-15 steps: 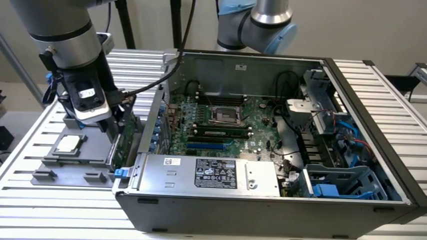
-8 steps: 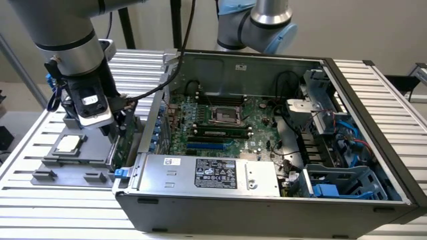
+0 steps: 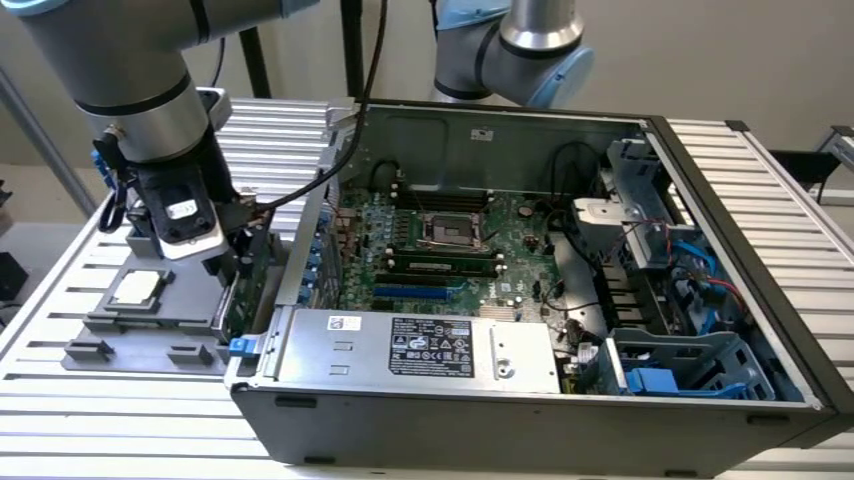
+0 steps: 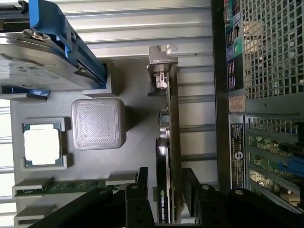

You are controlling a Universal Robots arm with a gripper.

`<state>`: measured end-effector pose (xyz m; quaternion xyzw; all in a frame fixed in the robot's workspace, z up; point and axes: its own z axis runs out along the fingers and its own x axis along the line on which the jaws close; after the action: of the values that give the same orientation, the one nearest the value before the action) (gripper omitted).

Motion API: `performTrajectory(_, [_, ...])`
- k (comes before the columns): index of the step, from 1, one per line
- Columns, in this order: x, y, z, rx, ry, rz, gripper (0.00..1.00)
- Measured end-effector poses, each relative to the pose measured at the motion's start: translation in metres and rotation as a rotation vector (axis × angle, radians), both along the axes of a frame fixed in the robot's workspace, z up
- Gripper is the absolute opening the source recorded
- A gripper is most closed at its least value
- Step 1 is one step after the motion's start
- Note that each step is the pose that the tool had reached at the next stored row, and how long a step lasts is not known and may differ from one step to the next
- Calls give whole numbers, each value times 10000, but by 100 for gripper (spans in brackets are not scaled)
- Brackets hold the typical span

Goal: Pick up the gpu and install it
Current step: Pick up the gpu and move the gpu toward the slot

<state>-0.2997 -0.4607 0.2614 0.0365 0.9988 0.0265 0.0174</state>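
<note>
Open case (image 3: 534,400) sits on worktop (image 3: 120,420), with tray (image 3: 187,300) just beside it on the exterior view's left. gpu (image 4: 173,142) stands on edge in the tray, along the side nearest the case. CPU chip (image 4: 42,147) lies farther out, between hard drive (image 4: 33,61) and memory stick (image 4: 61,186). Pincer (image 4: 166,178) is over the gpu, one finger each side.

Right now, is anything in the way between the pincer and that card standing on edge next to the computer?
Nothing visible is. The pincer sits right over the gpu, its open fingers one on each side of the card. The card stands on edge in the gray holder.
</note>
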Motion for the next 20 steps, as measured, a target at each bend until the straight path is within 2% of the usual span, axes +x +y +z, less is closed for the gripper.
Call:
performTrajectory(4, [-7, 7, -40, 11, -119, -1, 42])
performTrajectory(8, [-22, 15, -92, 21, -187, -10, 42])
performTrajectory(13, [-29, 44, -169, 22, -206, -94, 42])
performTrajectory(16, [-29, 69, -180, 21, -207, -193, 42])
performTrajectory(20, [-29, 82, -187, 22, -209, -242, 42])
